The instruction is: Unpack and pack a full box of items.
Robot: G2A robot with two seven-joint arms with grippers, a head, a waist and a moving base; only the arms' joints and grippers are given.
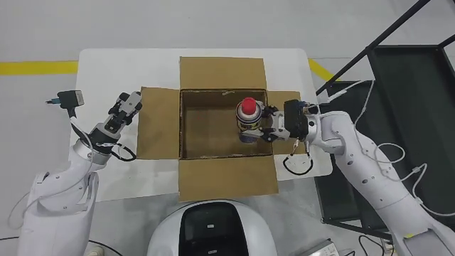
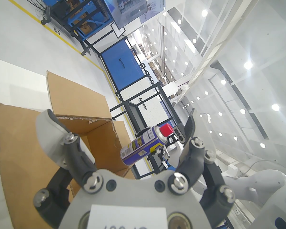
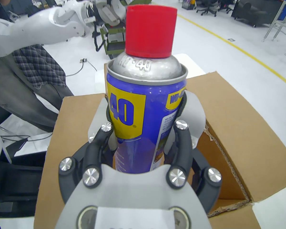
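Note:
An open cardboard box (image 1: 222, 134) sits in the middle of the white table, flaps spread outward. A blue and yellow spray can (image 1: 247, 119) with a red cap stands upright over the box's right side. My right gripper (image 3: 146, 122) is shut on the spray can (image 3: 143, 110), fingers clamped around its body. In the left wrist view the spray can (image 2: 146, 145) appears beyond the box (image 2: 23, 148), above its rim. My left gripper (image 2: 119, 129) hangs open and empty beside the box's left flap, also seen in the top view as the left gripper (image 1: 128, 107).
The white table (image 1: 121, 71) has bare room to the left and behind the box. A dark metal rack (image 1: 405, 92) stands just off the table's right side. A black cable loop (image 1: 298, 163) hangs from the right arm's wrist.

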